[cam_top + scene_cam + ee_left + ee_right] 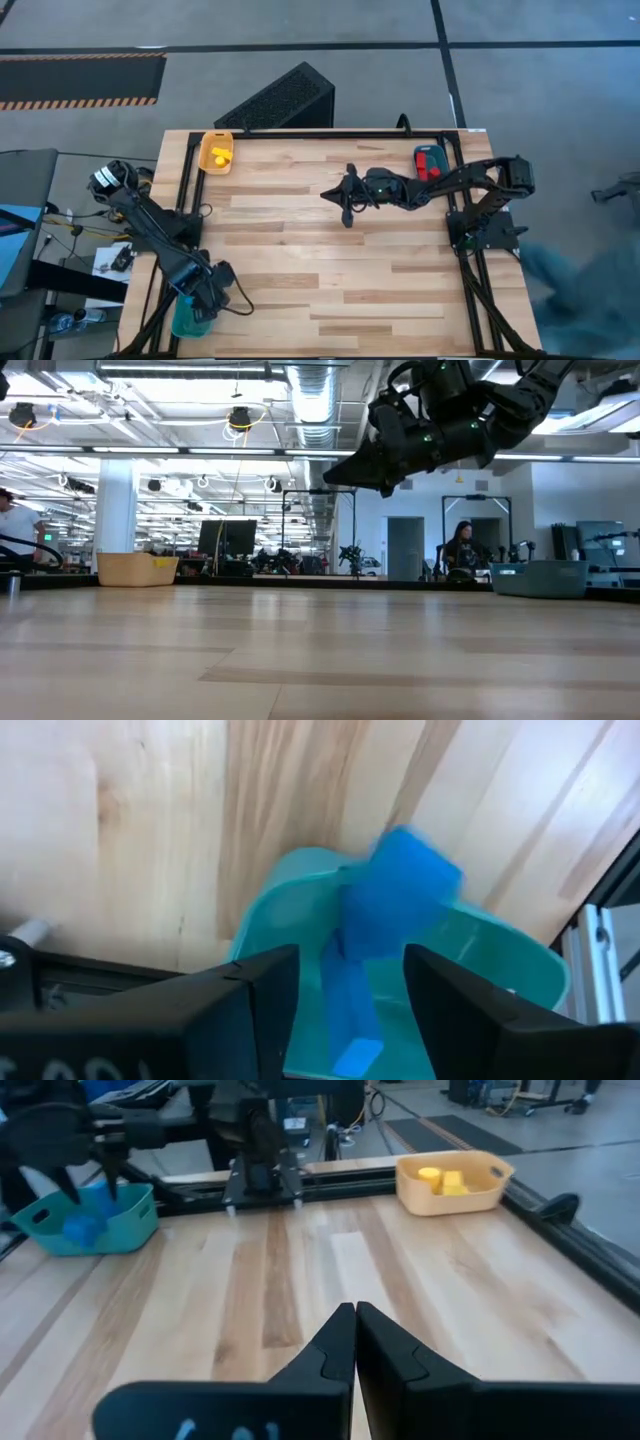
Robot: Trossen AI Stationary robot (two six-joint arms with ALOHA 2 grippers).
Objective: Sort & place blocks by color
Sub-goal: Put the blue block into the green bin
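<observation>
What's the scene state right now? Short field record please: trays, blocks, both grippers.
teal tray: near-left table corner, blue blocks inside
blue block: blurred, above teal tray, beyond the left fingers, no contact visible
left gripper: over teal tray, fingers apart
yellow tray: far-left edge, holds yellow blocks
red blocks: in a container at far right
right gripper: raised over table centre, shut, empty
table: no loose blocks seen

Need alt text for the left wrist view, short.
A blue block, blurred, sits just beyond the left gripper's parted fingers, over a teal tray that holds other blue blocks. The tray rests on a wooden table.
</observation>
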